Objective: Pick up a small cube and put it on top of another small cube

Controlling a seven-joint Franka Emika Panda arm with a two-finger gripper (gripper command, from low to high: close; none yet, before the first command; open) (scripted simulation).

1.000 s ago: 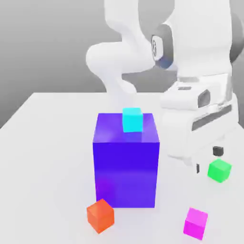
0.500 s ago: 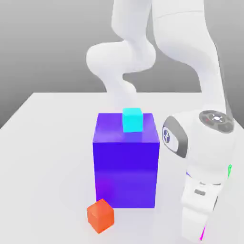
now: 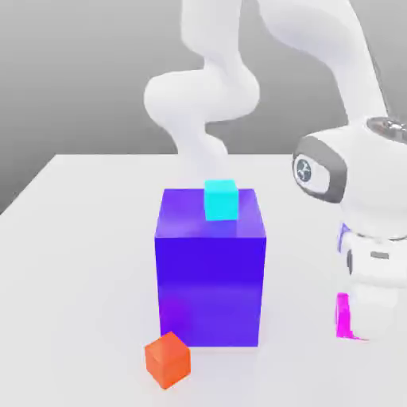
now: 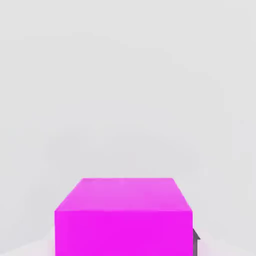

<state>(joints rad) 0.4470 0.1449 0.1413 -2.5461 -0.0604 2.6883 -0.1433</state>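
Hand clamped on magenta cube, low over the desk at the exterior view's right.

Magenta cube sits between the fingers of the hand; a dark fingertip touches one side of it in the hand view, so the jaws stand narrow, closed on the cube. In the exterior view just a magenta sliver shows past the white arm, near the desk surface; whether it touches the desk can't be told. Cyan cube rests on top of the big blue block, toward its far edge. Orange cube lies on the desk just in front of the block's near corner, apart from it. No legible writing, labels or brand marks on the cubes or block; the arm has a round emblem on its wrist joint.
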